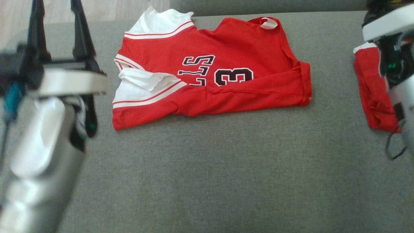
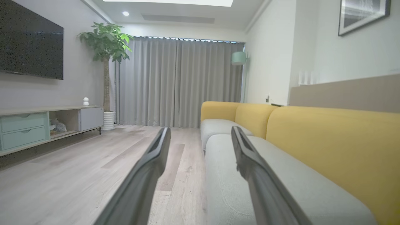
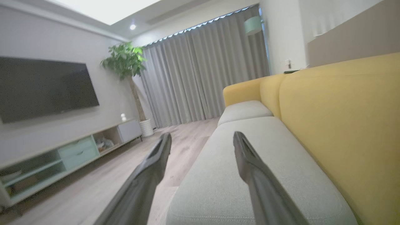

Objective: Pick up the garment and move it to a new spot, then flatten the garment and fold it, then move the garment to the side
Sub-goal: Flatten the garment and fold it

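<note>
Left pincer [image 1: 55, 9] and right pincer [image 3: 201, 135] gape empty; red jersey [image 1: 226, 48], white-sleeved, lies folded on grey sofa [image 1: 226, 161].

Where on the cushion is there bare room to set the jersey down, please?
The wide cushion strip nearer the robot than the jersey, between the left arm and right arm, is bare. A narrower bare gap lies between the jersey and the second red garment. The far part is crowded by the jersey.

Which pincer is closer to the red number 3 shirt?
Left. The left pincer is beside the red shirt, at its white sleeves; the right pincer is farther, past the other end, by another red cloth.
</note>
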`<state>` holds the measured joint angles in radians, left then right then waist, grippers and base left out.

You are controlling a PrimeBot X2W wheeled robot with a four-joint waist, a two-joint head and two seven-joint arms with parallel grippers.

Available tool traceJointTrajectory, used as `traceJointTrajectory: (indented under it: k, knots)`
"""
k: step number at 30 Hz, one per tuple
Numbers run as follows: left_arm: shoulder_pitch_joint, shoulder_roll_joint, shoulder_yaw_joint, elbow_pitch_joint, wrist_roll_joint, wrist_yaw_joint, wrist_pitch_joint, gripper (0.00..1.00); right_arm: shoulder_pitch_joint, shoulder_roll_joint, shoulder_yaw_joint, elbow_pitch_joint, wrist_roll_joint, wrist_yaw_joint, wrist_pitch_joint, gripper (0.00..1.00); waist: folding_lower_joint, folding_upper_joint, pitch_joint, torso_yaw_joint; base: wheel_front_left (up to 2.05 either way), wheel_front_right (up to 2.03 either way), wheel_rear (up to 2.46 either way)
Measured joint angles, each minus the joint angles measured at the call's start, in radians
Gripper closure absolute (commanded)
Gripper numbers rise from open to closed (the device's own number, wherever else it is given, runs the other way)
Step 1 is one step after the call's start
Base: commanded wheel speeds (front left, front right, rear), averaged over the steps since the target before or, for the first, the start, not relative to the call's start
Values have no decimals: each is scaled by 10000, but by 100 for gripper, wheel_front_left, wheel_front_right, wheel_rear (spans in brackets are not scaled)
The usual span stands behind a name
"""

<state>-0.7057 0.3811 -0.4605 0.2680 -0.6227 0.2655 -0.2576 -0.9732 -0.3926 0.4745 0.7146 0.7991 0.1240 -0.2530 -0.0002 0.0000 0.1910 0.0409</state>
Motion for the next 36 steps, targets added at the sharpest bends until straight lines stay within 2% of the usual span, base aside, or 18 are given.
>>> traceJointTrajectory:
  k: [2,5,7,9,11,15,19,23,33,36]
  knots:
    - [999,-493,585,-871,316,305,-2,0,1048,610,-1756,-859,-1266,0,-27,0,1,0,-99,-8,0,0,0]
    - [2666,-1032,832,-1618,1072,339,-2,0,3359,1954,-3616,-2259,-3264,0,-25,0,0,0,-235,-35,0,0,0]
    - [3639,-1365,1018,-1728,1492,337,0,0,4900,2897,-4353,-3009,-4255,0,-25,0,0,0,-331,-15,0,0,0]
    - [4381,-1674,1308,-1745,1774,326,0,0,6170,3371,-4589,-3653,-4922,0,-23,0,0,0,-432,15,0,0,0]
    - [4924,-1948,1546,-1741,2034,167,0,0,7043,3438,-4646,-4192,-5089,0,-23,0,-1,0,-523,17,0,0,0]
    - [5557,-2462,1979,-1473,2408,-224,0,0,7831,3429,-4201,-4629,-4316,0,-23,0,0,0,-537,-75,0,0,0]
    - [5487,-2514,2293,-1049,2740,-752,0,0,7765,3444,-4159,-4959,-4289,0,-23,0,1,0,-319,-202,0,0,0]
    - [4931,-2535,2336,58,2819,-995,17,0,7499,3440,-4117,-5147,-4278,0,-23,0,3,0,29,-337,0,0,0]
    - [3294,-2510,2527,2832,2518,-993,1093,0,7360,3440,-3818,-5283,-4103,0,-23,0,4,0,974,-714,0,0,0]
    - [3061,-2489,2732,3521,2493,-779,1346,0,7341,3440,-3797,-5287,-4021,0,-25,0,4,0,1121,-837,0,0,0]
